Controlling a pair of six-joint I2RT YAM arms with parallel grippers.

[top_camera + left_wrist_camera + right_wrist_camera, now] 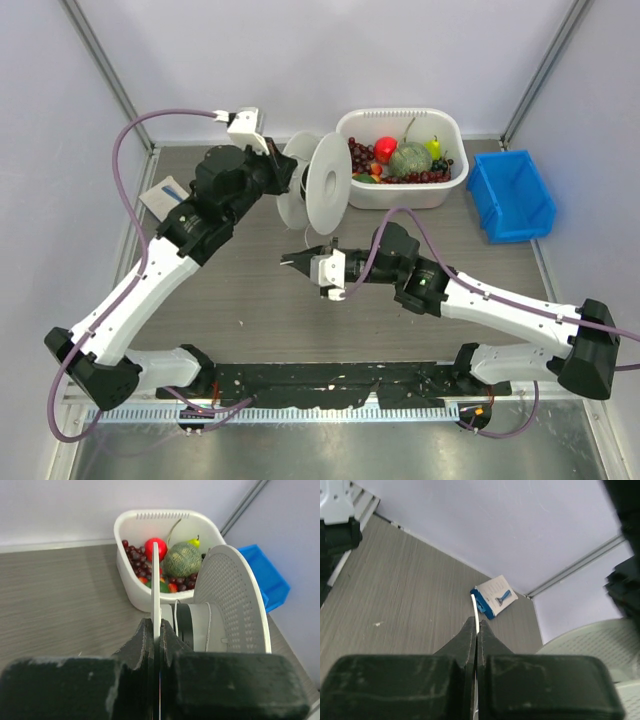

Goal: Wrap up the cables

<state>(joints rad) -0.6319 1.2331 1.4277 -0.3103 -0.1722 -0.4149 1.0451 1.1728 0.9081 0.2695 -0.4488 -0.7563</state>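
Behind cable (pixel 175 617) on spool (pixel 235 600), tub (pixel 131 587) w/ fruit (pixel 182 560).

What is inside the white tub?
The tub holds dark grapes, a red apple, a green melon and a pear. Whatever lies under them is covered.

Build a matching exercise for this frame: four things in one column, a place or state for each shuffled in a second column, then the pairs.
1 spool
2 cable
3 blue bin
4 white tub

a holds fruit
b pinched in the right hand
c far right of the top view
d flange clamped in the left hand

Pairs: 1-d, 2-b, 3-c, 4-a
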